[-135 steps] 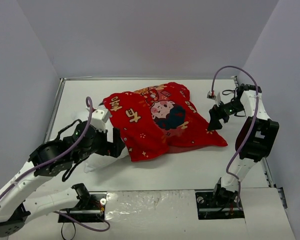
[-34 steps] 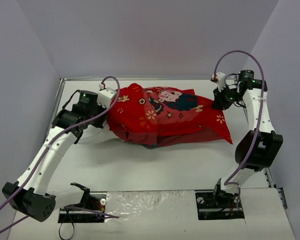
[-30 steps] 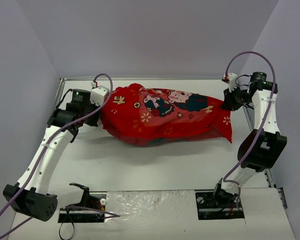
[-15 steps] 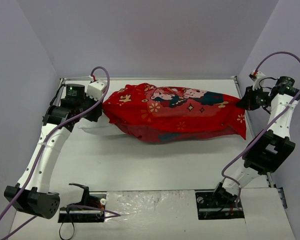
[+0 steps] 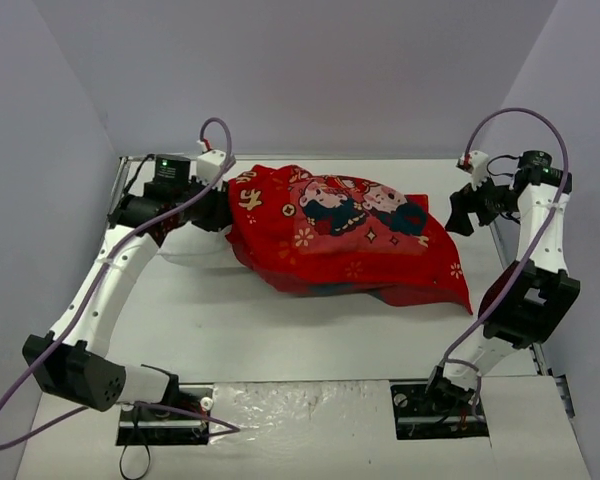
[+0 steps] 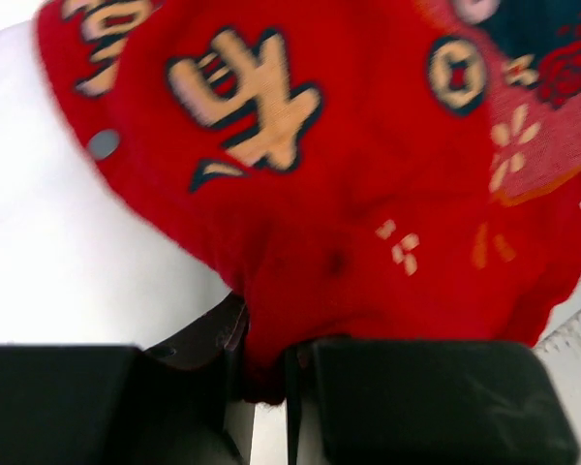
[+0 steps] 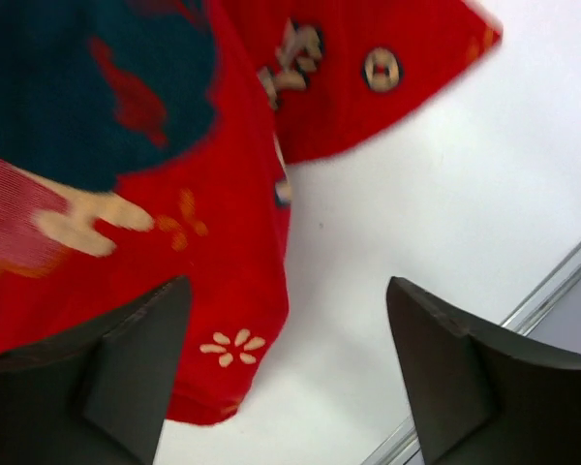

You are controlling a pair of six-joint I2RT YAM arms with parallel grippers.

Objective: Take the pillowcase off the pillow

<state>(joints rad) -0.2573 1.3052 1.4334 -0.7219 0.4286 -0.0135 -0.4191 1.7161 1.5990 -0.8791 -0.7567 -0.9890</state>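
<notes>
Pillowcase [image 5: 350,240] now off right fingers [image 7: 455,368]

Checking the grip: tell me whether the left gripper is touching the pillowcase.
Touching. In the left wrist view the left gripper is clamped on a fold of the pillowcase.

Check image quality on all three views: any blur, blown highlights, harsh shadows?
Top external: sharp and evenly lit, with only a soft shadow under the pillowcase. Left wrist: the print is smeared and soft, the pillow is blown out to featureless white, and the left gripper is near black. Right wrist: the print is soft, the right gripper is dark and out of focus, and the table is bright with no glare spots.
</notes>
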